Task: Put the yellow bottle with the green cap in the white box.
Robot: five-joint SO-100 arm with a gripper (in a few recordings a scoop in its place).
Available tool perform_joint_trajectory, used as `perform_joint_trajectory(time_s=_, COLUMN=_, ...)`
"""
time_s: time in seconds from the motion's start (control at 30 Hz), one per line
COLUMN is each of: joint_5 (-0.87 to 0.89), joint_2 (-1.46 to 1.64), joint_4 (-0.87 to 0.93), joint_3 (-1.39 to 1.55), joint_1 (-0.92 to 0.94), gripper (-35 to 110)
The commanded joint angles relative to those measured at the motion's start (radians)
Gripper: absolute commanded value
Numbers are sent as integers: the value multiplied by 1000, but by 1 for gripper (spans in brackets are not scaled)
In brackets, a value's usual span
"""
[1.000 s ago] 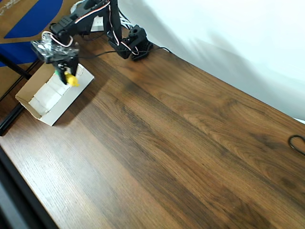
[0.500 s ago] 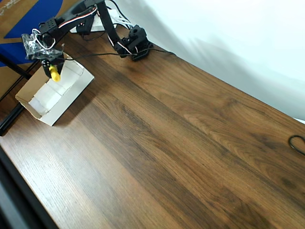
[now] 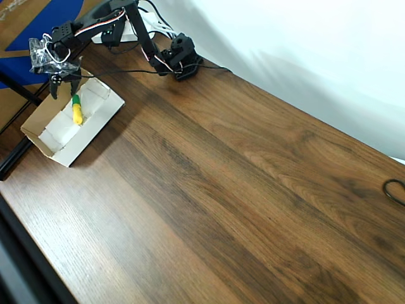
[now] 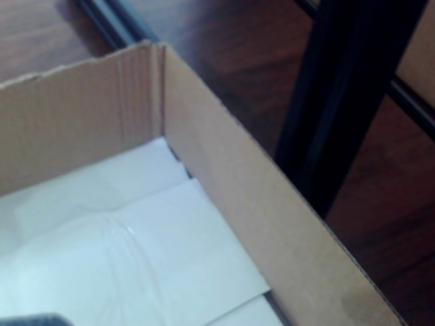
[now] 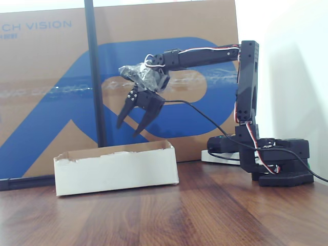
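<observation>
The yellow bottle with the green cap (image 3: 76, 111) lies inside the white box (image 3: 47, 140), green cap toward the far end, in the overhead view. My gripper (image 3: 63, 83) hangs open above the box's far end with nothing between its fingers. In the fixed view the gripper (image 5: 131, 122) spreads its two black fingers above the white box (image 5: 117, 169), a clear gap under the tips; the box wall hides the bottle there. The wrist view looks down on the box's brown cardboard wall (image 4: 224, 183) and white floor.
A brown-and-blue cardboard sheet (image 5: 46, 77) stands behind the box. A black vertical pole (image 5: 95, 72) rises beside the gripper. The arm's base (image 3: 180, 57) sits at the table's far edge. A black cable loop (image 3: 395, 190) lies at the right edge.
The gripper opened and let the bottle go; the bottle dropped from the fingers and now lies in the box. The gripper shifted slightly further back.
</observation>
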Motion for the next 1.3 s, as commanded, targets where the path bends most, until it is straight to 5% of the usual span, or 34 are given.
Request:
perform_joint_trajectory(time_s=0.0, joint_5=-6, joint_2=87, joint_4=-6, joint_3=28, joint_1=-34, gripper=17)
perform_joint_trajectory(time_s=0.13, joint_5=-11, joint_2=192, joint_4=-20, joint_3=146, joint_1=-124, gripper=0)
perform_joint_trajectory(time_s=0.73, joint_5=-54, joint_2=873, joint_4=-262, joint_3=899, joint_1=-515, gripper=0)
perform_joint_trajectory(time_s=1.27, joint_5=-106, joint_2=1456, joint_4=-140, joint_3=1410, joint_1=-600, gripper=0)
